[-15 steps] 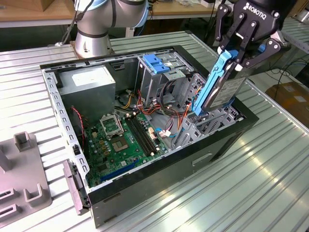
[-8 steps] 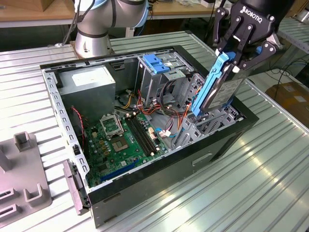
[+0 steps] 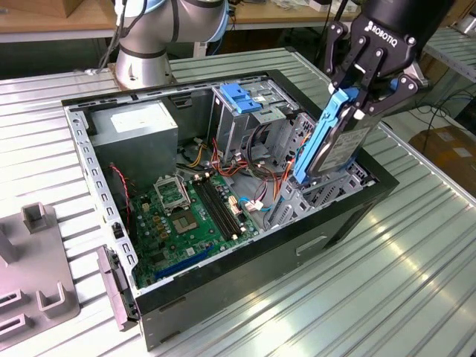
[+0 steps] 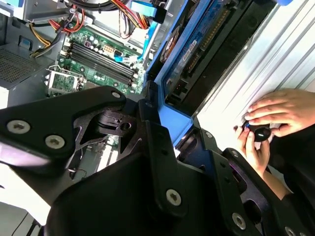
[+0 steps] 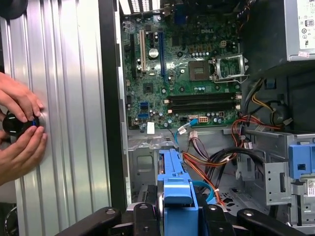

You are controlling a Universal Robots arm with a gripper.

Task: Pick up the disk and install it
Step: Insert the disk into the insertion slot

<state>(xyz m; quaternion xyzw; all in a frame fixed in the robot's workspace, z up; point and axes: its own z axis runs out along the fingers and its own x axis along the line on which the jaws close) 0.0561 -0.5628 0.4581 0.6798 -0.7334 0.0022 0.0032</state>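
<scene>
My gripper is shut on the disk, a silver-grey drive in blue carrier rails. It holds the disk tilted on edge above the end of the open computer case at the exterior view's right. The lower end of the disk dips just inside the case, beside the bay with orange and red cables. In the first wrist view the disk's blue rail runs out from between the black fingers. The second wrist view has the disk beyond the gripper body.
Inside the case are the green motherboard, a grey power-supply box and a metal drive cage with a blue handle. A person's hands hold a black knob on the ribbed table beside the case. A grey fixture lies at the exterior view's left.
</scene>
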